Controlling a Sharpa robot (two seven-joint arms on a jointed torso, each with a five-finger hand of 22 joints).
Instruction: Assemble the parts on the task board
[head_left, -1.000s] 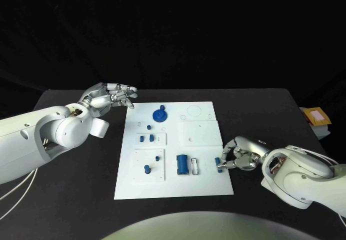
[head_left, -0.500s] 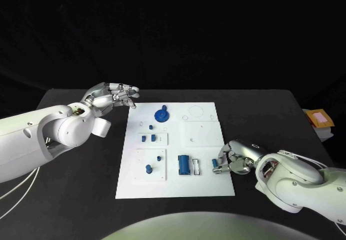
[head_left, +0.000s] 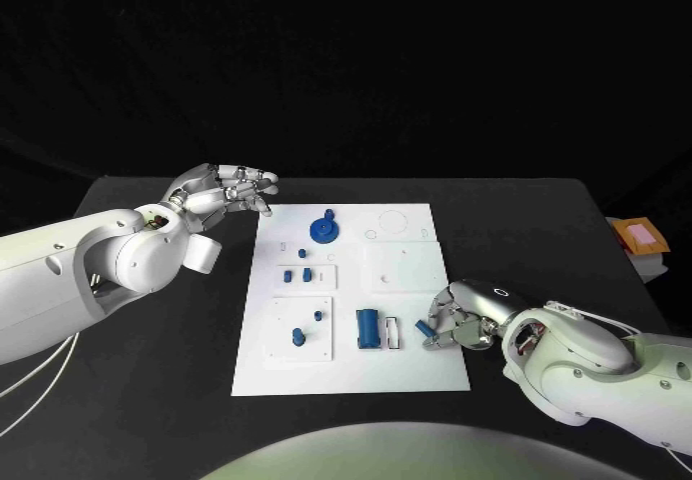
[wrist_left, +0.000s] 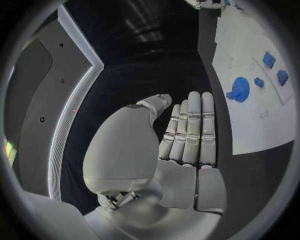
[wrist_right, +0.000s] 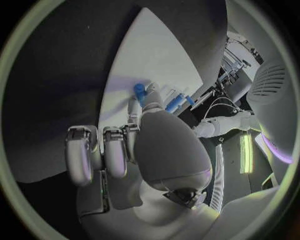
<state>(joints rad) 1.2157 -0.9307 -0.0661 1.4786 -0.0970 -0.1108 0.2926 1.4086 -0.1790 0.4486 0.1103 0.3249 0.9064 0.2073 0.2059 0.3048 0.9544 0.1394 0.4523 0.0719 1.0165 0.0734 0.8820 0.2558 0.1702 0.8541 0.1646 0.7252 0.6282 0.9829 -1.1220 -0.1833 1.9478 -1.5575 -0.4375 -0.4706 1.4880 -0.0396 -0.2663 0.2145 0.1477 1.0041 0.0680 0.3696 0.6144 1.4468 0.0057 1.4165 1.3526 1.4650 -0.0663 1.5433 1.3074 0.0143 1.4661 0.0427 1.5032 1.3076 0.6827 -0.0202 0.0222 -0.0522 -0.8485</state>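
Head view: black table w/ a white board at centre. Small blue parts sit on the board: a round gear-like part near the far edge, two small pegs in a mid-left panel, two more pegs in a near-left panel, and a cylinder lying near the front, beside a white slot.

Right hand is at the board's near right edge, fingers curled round a small blue pin, tip pointing in toward the cylinder. Right wrist view also shows a blue piece at the fingertips, over the board. Judgement: it's pinched low and angled so it can be carried to a socket near the cylinder; which socket can't be told.

Left hand hovers off the board's far left corner, above the table, holding nothing. Left wrist view: fingers straight, side by side, thumb apart, so open. Likely parked clear so the right arm has room.

Task looks part-done: several parts still lie loose.
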